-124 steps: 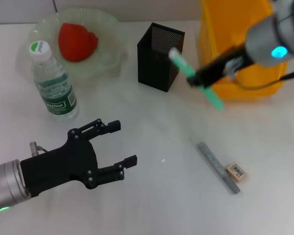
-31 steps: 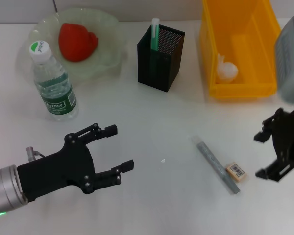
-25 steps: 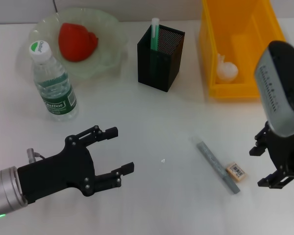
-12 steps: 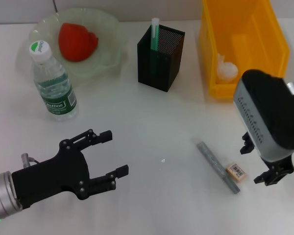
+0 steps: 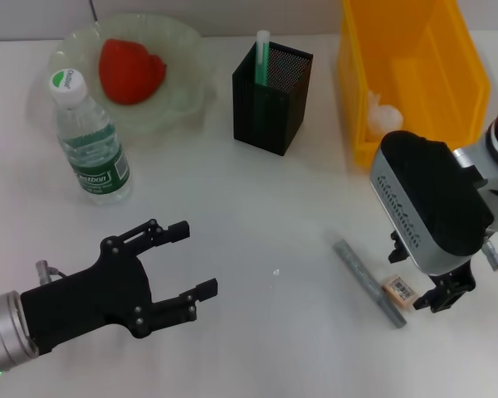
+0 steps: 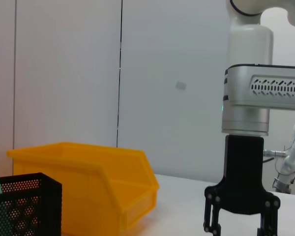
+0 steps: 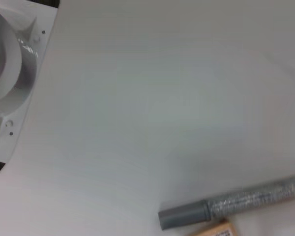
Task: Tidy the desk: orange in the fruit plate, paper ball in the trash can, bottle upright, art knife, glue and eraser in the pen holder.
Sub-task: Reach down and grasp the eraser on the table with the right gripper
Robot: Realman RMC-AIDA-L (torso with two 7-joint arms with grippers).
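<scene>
The red-orange orange (image 5: 131, 69) lies in the pale-green fruit plate (image 5: 187, 91). In front of the plate the bottle (image 5: 87, 141) stands upright. A green glue stick (image 5: 262, 51) stands in the black mesh pen holder (image 5: 270, 91). The paper ball (image 5: 383, 116) is in the yellow trash can (image 5: 415, 66). On the table, the grey art knife (image 5: 367, 282) lies beside the beige eraser (image 5: 400, 289); both show in the right wrist view as art knife (image 7: 236, 202) and eraser (image 7: 217, 230). My right gripper (image 5: 421, 276) hangs open just above the eraser. My left gripper (image 5: 194, 258) is open and holds nothing.
The left wrist view shows the right gripper (image 6: 241, 221) open over the table, the trash can (image 6: 88, 187) and the pen holder (image 6: 19, 206). A white rounded machine part (image 7: 10, 73) sits at the table's edge in the right wrist view.
The glue went from my right gripper into the pen holder. My right arm then swung in from the right and came down over the eraser. My left gripper drew back slightly.
</scene>
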